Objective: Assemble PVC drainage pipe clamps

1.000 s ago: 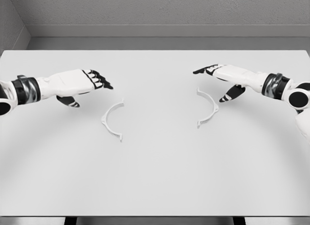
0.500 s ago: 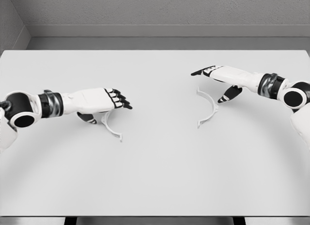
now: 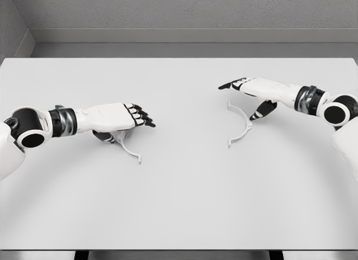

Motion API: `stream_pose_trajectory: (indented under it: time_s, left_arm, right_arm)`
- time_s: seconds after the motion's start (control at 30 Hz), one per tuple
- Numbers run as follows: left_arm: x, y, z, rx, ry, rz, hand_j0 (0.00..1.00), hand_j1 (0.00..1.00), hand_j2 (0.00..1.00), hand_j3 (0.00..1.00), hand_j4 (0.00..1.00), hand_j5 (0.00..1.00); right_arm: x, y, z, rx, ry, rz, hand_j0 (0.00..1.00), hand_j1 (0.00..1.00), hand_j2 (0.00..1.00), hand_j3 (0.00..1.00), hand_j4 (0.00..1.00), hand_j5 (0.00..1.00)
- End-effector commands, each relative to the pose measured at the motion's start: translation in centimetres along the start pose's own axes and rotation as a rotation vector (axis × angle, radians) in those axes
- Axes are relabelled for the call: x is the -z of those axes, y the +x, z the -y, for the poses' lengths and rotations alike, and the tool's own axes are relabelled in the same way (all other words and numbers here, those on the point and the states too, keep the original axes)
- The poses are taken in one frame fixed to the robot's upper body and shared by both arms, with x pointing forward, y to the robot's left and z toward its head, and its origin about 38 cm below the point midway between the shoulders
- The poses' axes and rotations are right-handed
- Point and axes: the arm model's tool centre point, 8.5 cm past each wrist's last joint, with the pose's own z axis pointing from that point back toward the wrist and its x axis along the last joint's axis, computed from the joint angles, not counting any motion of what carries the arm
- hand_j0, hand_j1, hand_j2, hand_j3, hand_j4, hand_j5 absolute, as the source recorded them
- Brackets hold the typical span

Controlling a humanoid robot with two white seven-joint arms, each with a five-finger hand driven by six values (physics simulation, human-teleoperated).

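Two white half-ring clamp pieces lie on the white table (image 3: pixel 179 204). The left clamp half (image 3: pixel 132 151) is partly covered by my left hand (image 3: pixel 126 126), which lies low over its upper end with fingers stretched out flat and the thumb tucked beneath; only the lower arc and tab show. The right clamp half (image 3: pixel 242 128) lies in full view, curving open toward the left. My right hand (image 3: pixel 245 95) hovers just above and behind its upper end, fingers extended leftward, thumb hanging down beside the arc. Neither hand holds anything that I can see.
The table runs to a grey back wall (image 3: pixel 179 14) beyond its far edge. Its front edge crosses the bottom of the view.
My left hand swung right and down from beside the left clamp half to lie over its upper end. My right hand crept slightly left and lower toward the right clamp half.
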Motion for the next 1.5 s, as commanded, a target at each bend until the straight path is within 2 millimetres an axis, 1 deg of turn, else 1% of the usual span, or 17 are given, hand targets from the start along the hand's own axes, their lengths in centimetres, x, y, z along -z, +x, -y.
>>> stream_pose_trajectory:
  time_s: [0.0,0.17,0.3,0.4,0.53,0.63,0.73,0.87,0.97,1.1,1.17,1.27,1.3,1.33,1.4,1.47]
  left_arm:
    - [0.0,0.0,-0.1,-0.005,0.005,0.001,1.00,1.00,1.00,1.00,1.00,1.00]
    - [0.6,0.4,-0.5,-0.009,0.022,0.016,1.00,1.00,1.00,1.00,1.00,1.00]
    - [0.3,0.1,-0.8,-0.008,0.027,0.009,1.00,1.00,1.00,1.00,1.00,1.00]
    - [0.4,0.2,-0.9,-0.012,0.034,0.016,1.00,1.00,1.00,1.00,1.00,1.00]
    - [0.4,0.3,-1.1,-0.018,0.041,0.020,1.00,1.00,1.00,1.00,1.00,1.00]
    - [0.5,0.4,-1.1,-0.023,0.047,0.025,1.00,1.00,1.00,1.00,1.00,1.00]
    - [0.9,0.6,-1.6,-0.017,0.057,0.033,1.00,1.00,1.00,1.00,1.00,1.00]
    - [1.3,0.8,-1.8,-0.016,0.063,0.041,1.00,1.00,1.00,1.00,1.00,1.00]
    - [1.7,1.2,-2.1,-0.015,0.072,0.052,1.00,1.00,1.00,1.00,1.00,1.00]
    - [2.2,1.5,-2.9,-0.008,0.092,0.064,1.00,1.00,1.00,1.00,1.00,1.00]
    - [2.5,1.7,-3.2,-0.007,0.098,0.071,1.00,1.00,1.00,1.00,1.00,1.00]
    - [2.6,1.8,-3.2,-0.007,0.099,0.072,1.00,1.00,1.00,1.00,1.00,1.00]
    - [2.6,1.8,-3.2,-0.007,0.099,0.072,1.00,1.00,1.00,1.00,1.00,1.00]
    - [2.8,1.9,-3.4,-0.007,0.104,0.078,1.00,1.00,1.00,1.00,1.00,1.00]
    - [2.9,2.0,-3.5,-0.006,0.107,0.080,1.00,1.00,1.00,1.00,1.00,1.00]
    - [2.9,1.9,-3.8,-0.002,0.112,0.079,1.00,1.00,1.00,1.00,1.00,1.00]
  right_arm:
    - [0.1,-0.1,-0.1,-0.002,0.005,-0.006,1.00,1.00,1.00,1.00,1.00,1.00]
    - [0.1,0.0,0.0,-0.002,0.004,-0.005,1.00,1.00,1.00,1.00,1.00,1.00]
    - [0.1,-0.1,0.2,-0.002,0.002,-0.008,1.00,1.00,1.00,1.00,1.00,1.00]
    - [0.1,-0.1,0.3,-0.004,-0.001,-0.006,1.00,1.00,1.00,1.00,1.00,1.00]
    - [0.5,0.3,0.3,-0.004,-0.004,0.006,1.00,1.00,1.00,1.00,1.00,1.00]
    - [1.1,0.8,0.0,-0.007,0.009,0.018,1.00,1.00,1.00,1.00,1.00,1.00]
    - [1.1,0.8,0.0,-0.008,0.009,0.019,1.00,1.00,1.00,1.00,1.00,1.00]
    - [1.5,1.4,-0.1,-0.021,0.019,0.035,1.00,1.00,1.00,1.00,1.00,1.00]
    - [1.7,1.9,0.2,-0.030,0.012,0.049,1.00,1.00,1.00,1.00,1.00,1.00]
    - [1.3,1.6,0.7,-0.023,-0.006,0.044,1.00,1.00,1.00,1.00,1.00,1.00]
    - [0.1,0.7,1.6,-0.005,-0.050,0.019,1.00,1.00,1.00,1.00,1.00,1.00]
    - [-0.2,0.3,1.7,0.004,-0.059,0.010,1.00,1.00,1.00,1.00,1.00,1.00]
    - [-0.4,-0.4,1.4,0.028,-0.061,-0.009,1.00,1.00,1.00,1.00,1.00,1.00]
    - [-0.2,-0.6,1.5,0.034,-0.062,-0.011,1.00,1.00,1.00,1.00,1.00,1.00]
    - [0.4,-0.8,1.0,0.051,-0.048,-0.020,1.00,1.00,1.00,1.00,1.00,1.00]
    - [0.9,-1.0,1.1,0.068,-0.048,-0.024,1.00,1.00,1.00,1.00,1.00,1.00]
